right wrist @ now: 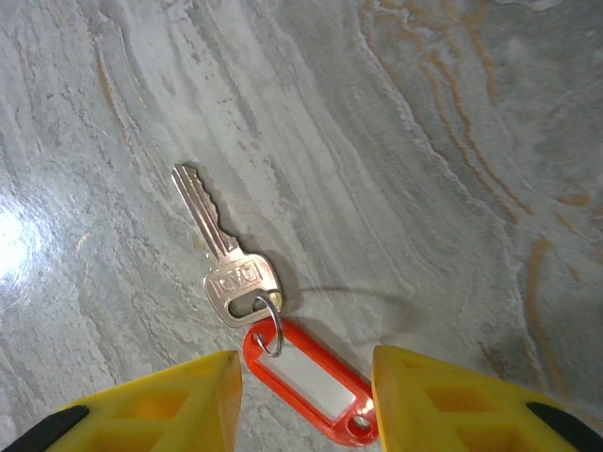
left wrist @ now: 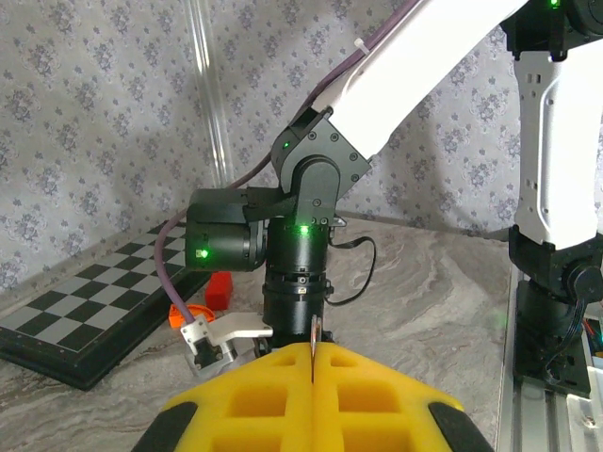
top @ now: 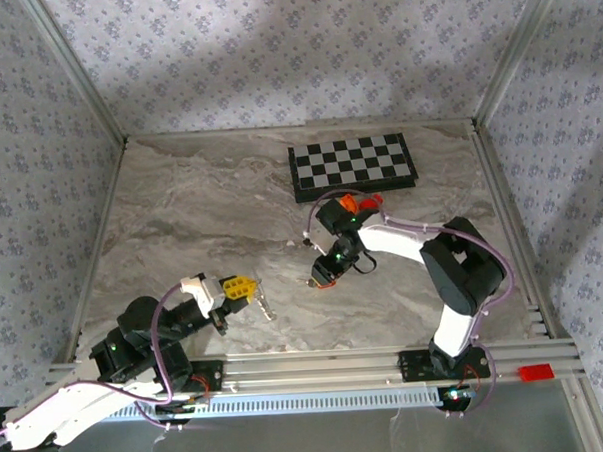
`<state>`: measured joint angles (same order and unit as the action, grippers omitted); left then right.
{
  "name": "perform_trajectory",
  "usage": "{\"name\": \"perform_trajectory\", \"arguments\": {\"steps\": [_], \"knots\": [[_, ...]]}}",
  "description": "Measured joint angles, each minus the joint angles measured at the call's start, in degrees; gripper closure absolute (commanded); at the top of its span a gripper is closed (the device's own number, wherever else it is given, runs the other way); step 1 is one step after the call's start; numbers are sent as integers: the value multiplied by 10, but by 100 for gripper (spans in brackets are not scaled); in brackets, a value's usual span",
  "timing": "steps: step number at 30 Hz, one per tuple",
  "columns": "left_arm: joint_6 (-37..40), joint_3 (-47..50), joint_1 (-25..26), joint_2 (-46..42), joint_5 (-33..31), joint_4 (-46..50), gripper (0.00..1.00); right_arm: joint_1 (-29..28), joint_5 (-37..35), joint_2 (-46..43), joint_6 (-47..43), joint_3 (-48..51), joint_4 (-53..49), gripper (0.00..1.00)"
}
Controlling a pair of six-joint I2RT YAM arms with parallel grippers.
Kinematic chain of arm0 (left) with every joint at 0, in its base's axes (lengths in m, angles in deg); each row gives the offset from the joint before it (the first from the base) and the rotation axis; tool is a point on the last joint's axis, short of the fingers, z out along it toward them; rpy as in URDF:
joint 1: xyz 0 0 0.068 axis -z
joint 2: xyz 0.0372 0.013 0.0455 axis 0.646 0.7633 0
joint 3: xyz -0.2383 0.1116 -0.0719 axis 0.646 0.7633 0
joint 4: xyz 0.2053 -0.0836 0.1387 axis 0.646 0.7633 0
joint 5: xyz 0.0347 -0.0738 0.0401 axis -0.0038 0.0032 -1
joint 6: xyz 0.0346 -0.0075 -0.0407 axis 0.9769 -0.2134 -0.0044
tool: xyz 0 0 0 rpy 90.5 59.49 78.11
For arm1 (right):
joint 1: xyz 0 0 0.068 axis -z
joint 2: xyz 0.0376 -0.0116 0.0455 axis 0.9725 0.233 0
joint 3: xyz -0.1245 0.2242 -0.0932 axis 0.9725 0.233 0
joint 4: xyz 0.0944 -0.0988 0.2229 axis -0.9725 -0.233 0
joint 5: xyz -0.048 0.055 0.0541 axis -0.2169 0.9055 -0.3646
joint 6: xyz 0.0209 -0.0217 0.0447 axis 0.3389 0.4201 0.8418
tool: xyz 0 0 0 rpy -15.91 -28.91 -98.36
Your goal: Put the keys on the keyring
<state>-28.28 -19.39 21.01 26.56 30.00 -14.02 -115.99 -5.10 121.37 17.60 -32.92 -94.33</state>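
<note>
The silver key [right wrist: 226, 262] lies flat on the marble table [right wrist: 424, 169], joined by a small split ring to its red plastic tag [right wrist: 308, 379]. My right gripper [right wrist: 306, 400] hangs open just above it, with one yellow finger on each side of the tag and neither touching it. From above, the right gripper [top: 315, 278] points down at mid-table. My left gripper [top: 246, 286] is shut on the keyring [left wrist: 313, 337], which shows as a thin edge standing up between the yellow fingers [left wrist: 377, 386]. Its beaded chain [top: 266, 307] dangles beside them.
A black-and-white chessboard [top: 351, 166] lies at the back of the table. Orange and red plastic pieces [top: 354, 201] sit in front of it, behind the right wrist. Aluminium rails run along the near edge, and patterned walls close in the sides.
</note>
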Motion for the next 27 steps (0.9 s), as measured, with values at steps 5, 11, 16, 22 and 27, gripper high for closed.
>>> {"name": "perform_trajectory", "arguments": {"steps": [5, 11, 16, 22, 27], "knots": [[0, 0, 0, 0, 0, 0, 100, 0, 17, 15, 0, -4, 3, 62], [0, 0, 0, 0, 0, 0, 100, 0, 38, 18, 0, -4, 14, 68], [0, 0, 0, 0, 0, 0, 100, 0, 47, 19, 0, -4, 18, 71], [0, 0, 0, 0, 0, 0, 100, -1, 48, 25, 0, -4, 19, 73], [0, 0, 0, 0, 0, 0, 100, -2, 48, 25, 0, -4, 20, 79]]}}
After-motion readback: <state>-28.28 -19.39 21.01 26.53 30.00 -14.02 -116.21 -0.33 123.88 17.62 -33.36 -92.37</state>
